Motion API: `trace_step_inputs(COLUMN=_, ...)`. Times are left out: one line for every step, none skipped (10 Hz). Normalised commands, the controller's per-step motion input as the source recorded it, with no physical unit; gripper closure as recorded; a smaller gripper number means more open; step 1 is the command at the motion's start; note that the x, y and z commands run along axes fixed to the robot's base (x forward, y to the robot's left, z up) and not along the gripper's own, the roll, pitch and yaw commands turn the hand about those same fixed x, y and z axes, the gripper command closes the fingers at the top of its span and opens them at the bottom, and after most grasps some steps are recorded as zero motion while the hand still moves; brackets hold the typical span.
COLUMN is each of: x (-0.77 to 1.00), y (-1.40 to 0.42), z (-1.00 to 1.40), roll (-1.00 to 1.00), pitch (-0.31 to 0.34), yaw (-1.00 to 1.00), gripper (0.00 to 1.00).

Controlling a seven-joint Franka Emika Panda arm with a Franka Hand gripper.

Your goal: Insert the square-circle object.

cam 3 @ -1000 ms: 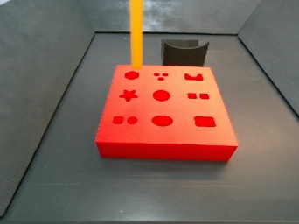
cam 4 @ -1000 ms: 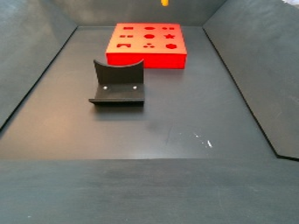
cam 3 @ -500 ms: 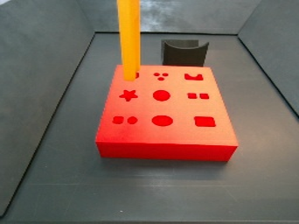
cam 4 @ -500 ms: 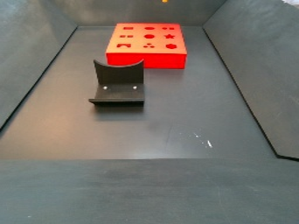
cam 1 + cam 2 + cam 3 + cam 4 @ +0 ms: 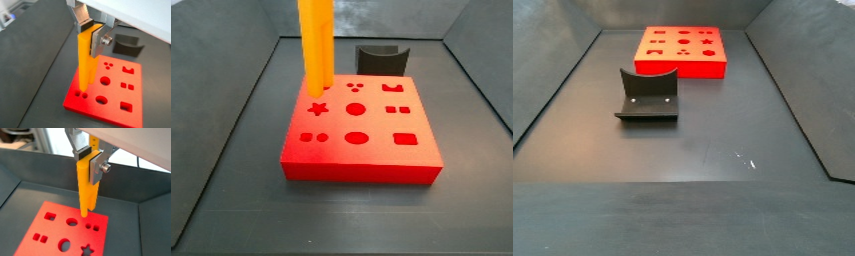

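Observation:
My gripper [image 5: 90,30] is shut on the top of the square-circle object [image 5: 85,62], a tall orange-yellow bar that hangs upright. It shows in both wrist views, where the gripper [image 5: 89,159] holds the bar [image 5: 87,188]. In a side view the bar [image 5: 315,45] hangs over the far left part of the red block [image 5: 372,150], its lower end well above the block's top; the gripper is above that frame. The small square and circle holes [image 5: 81,94] lie below the bar's lower end. The other side view shows the red block [image 5: 680,62] but neither bar nor gripper.
A dark grey curved holder [image 5: 382,58] stands behind the red block and shows in a wrist view [image 5: 127,46] and in a side view [image 5: 647,95]. Grey walls [image 5: 225,100] enclose the dark floor [image 5: 687,180].
The bar has moved toward the side camera, from behind the block's far edge to over its far left holes. The block and the holder have not moved.

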Motion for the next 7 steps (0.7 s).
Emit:
trace_step_inputs(x=0.06, y=0.0, z=0.0, roll=0.04, pitch=-0.03, yaw=-1.0, gripper=1.0)
trace_step_inputs(x=0.1, y=0.0, z=0.0, roll=0.05, pitch=-0.019, yaw=-0.97, gripper=1.0)
trace_step_inputs(x=0.12, y=0.0, z=-0.05, roll=0.07, pitch=-0.019, yaw=-0.94, gripper=1.0)
trace_step_inputs(x=0.12, y=0.0, z=-0.1, roll=0.01, pitch=-0.024, yaw=-0.95, gripper=1.0)
trace_step_inputs(x=0.14, y=0.0, z=-0.17, roll=-0.02, pitch=-0.02, yaw=-0.95, gripper=1.0)
trace_step_inputs(x=0.09, y=0.0, z=-0.21, roll=-0.06, pitch=-0.016, yaw=-0.99, gripper=1.0)
trace_step_inputs(x=0.01, y=0.0, z=-0.27, roll=-0.03, pitch=-0.003, yaw=-1.0, gripper=1.0)
